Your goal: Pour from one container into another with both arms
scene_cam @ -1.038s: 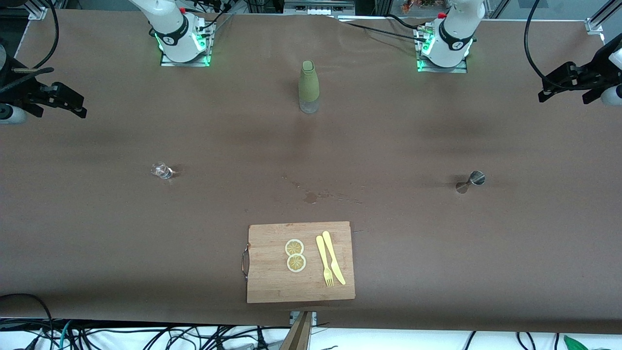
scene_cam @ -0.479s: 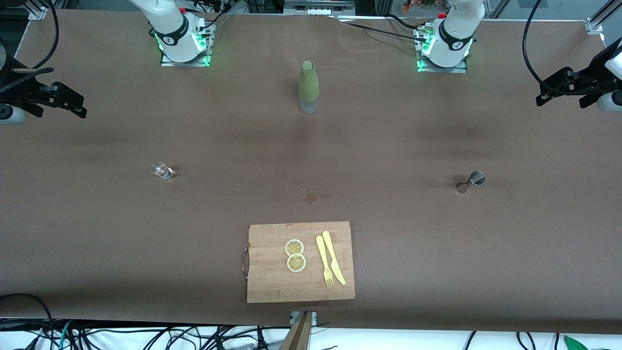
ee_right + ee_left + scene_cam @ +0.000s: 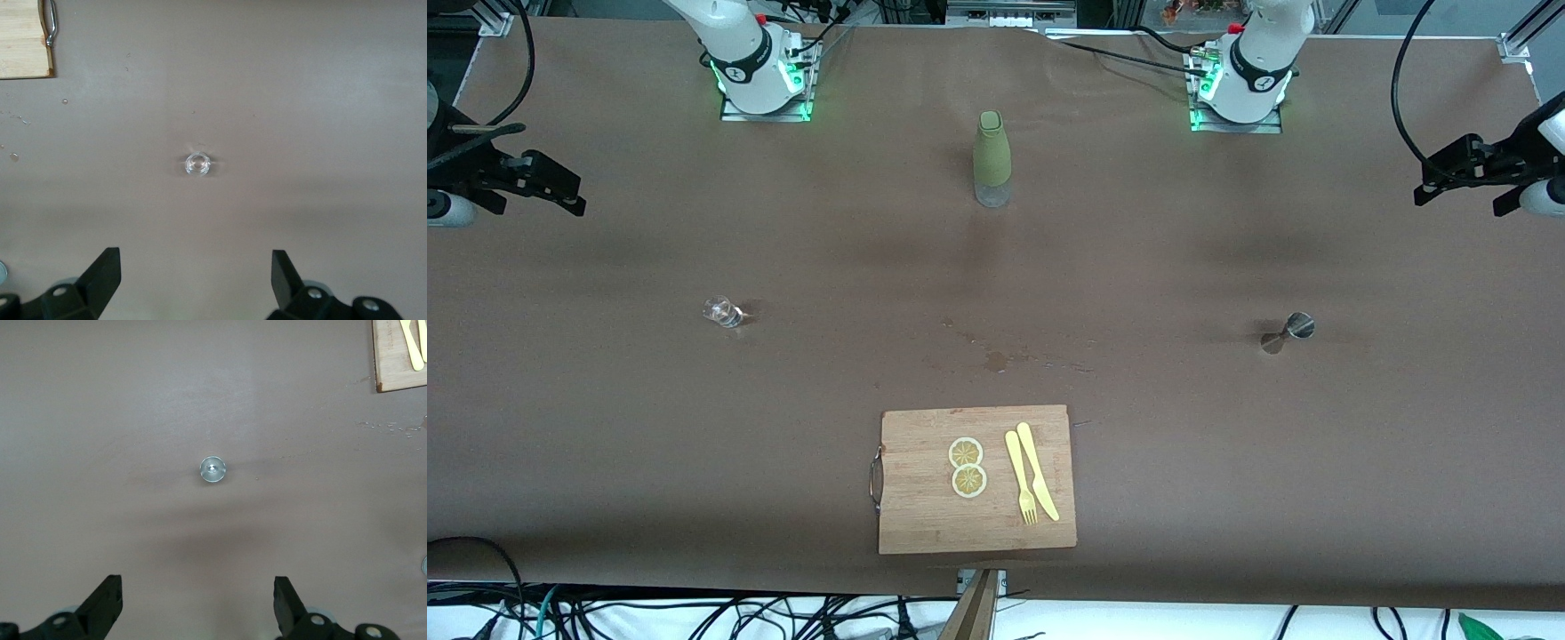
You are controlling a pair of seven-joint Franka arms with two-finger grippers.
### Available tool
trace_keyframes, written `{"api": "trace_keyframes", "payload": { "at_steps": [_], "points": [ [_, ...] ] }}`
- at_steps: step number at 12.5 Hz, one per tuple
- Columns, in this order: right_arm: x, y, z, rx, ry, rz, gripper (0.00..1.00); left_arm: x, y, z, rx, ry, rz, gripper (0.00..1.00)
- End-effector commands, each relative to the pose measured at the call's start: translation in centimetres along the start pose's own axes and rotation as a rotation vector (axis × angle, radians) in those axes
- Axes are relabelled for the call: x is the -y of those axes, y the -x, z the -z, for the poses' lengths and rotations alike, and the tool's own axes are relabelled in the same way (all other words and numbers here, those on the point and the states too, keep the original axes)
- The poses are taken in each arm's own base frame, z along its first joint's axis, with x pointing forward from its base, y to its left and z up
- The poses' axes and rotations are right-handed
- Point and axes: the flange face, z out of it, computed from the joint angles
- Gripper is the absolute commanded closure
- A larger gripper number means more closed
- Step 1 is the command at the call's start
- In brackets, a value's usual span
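Both arms (image 3: 743,53) are white with black joint bands — bases glow green, red buttons above, black cables trailing; black jaws.

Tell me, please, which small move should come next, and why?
Probably lower the left gripper onto the metal jigger: its open fingers frame the jigger from above, nothing held. The right gripper hangs open over the small glass.

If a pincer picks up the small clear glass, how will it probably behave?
The small clear glass looks smooth and transparent, so it is probably slippery and fragile under a hard squeeze. It seems light for its size and short, standing upright on the brown table; a sideways push would probably slide it rather than tip it.
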Motion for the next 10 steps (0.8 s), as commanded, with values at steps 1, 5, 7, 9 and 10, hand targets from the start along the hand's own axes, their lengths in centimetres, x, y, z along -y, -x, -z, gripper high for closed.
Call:
{"api": "trace_keyframes", "payload": {
  "at_steps": [1,5,7,9,10],
  "points": [
    [0.0,0.0,0.1,0.002,-0.016,0.001,0.0,0.6,0.1,-0.3,-0.006,-0.015,-0.037,0.0],
    [0.0,-0.1,-0.1,0.007,-0.017,0.001,0.0,1.5,-0.1,-0.9,-0.019,-0.014,-0.043,0.0],
    [0.6,-0.2,-0.3,0.012,-0.013,0.015,0.0,1.6,-0.2,-1.1,-0.018,-0.013,-0.049,0.0],
    [0.9,-0.4,-0.7,0.02,-0.013,0.02,0.0,1.8,-0.2,-1.0,-0.02,-0.013,-0.052,0.0],
    [1.0,-0.7,-1.6,0.044,-0.012,0.021,0.0,2.0,-0.1,-1.3,-0.017,-0.012,-0.05,0.0]
  ]
}}
